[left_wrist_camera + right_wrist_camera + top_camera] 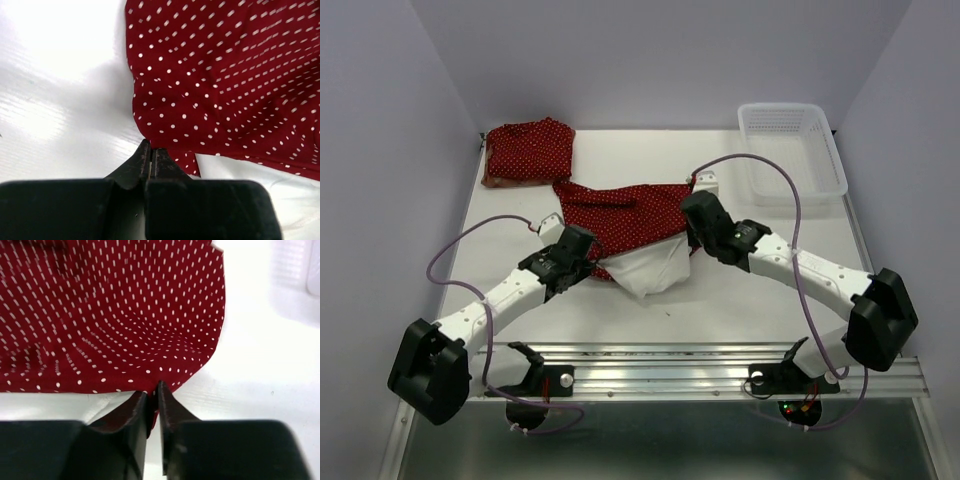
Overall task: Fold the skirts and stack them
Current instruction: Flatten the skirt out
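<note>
We see a white table (750, 290) with two dark red skirts on it, both sprinkled with small white dots. The spread skirt (620, 208) lies in the middle of the table, between the two arms. Its near part is turned up, so the white lining (652, 268) shows as a pale flap pointing toward the arms' bases. The folded skirt (528, 150) sits as a compact pile at the back left corner, close to the spread skirt; we cannot tell whether the two touch.

The left gripper (582, 238) is at the left edge of the spread skirt. In its wrist view the left gripper (151, 149) has its two black fingers pressed together, with the hem of the dotted cloth (225, 80) pinched at their tips. A small tab of red cloth shows just beside the right finger.

The right gripper (698, 212) is at the right edge of the same skirt. In its own view the right gripper (152, 390) has its fingers nearly together, with a thin strip of red cloth caught between them. The dotted cloth (110, 315) fans out beyond the tips.

A white mesh basket (785, 107) stands at the back right corner, well apart from both skirts. A metal rail (720, 365) runs along the near edge of the table.
</note>
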`<state>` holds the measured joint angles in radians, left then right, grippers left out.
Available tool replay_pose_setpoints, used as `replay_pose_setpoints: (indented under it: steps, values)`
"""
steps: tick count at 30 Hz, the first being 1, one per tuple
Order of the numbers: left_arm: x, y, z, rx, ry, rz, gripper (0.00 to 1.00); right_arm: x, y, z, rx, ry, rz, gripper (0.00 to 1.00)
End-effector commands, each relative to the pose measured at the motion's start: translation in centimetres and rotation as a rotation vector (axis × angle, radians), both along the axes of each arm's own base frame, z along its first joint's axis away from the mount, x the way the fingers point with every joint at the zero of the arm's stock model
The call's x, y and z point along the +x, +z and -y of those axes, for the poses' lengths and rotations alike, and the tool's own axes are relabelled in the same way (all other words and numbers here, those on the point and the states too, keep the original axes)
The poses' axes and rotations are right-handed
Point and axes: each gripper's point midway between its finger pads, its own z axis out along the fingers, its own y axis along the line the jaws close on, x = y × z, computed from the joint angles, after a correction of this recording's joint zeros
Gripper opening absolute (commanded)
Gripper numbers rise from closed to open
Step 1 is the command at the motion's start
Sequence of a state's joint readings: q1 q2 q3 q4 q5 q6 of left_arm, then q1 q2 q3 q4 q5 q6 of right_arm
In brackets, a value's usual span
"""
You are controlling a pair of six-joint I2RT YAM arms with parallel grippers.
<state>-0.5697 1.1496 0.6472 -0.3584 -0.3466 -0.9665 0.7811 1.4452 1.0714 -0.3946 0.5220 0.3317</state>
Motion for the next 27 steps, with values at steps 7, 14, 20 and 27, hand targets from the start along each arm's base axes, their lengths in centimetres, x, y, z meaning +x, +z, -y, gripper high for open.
replay_pose_setpoints:
  steps: [7, 14, 20, 27]
  values:
    - [3.0, 8.0, -0.8, 0.056, 0.009, 0.181, 0.00, 7.1, 9.3, 2.8, 0.171, -0.216, 0.190, 0.08]
    - [3.0, 12.1, -0.2, 0.007, -0.032, 0.240, 0.00, 11.1, 11.9, 7.3, -0.031, -0.440, 0.285, 0.16]
    - [2.7, 18.9, 3.3, -0.170, -0.222, 0.430, 0.00, 12.6, 6.1, 6.8, -0.162, -0.409, 0.180, 0.31]
    - [2.9, 18.8, 5.8, -0.248, -0.307, 0.413, 0.00, 11.8, 1.3, -1.3, 0.065, -0.062, -0.061, 0.59]
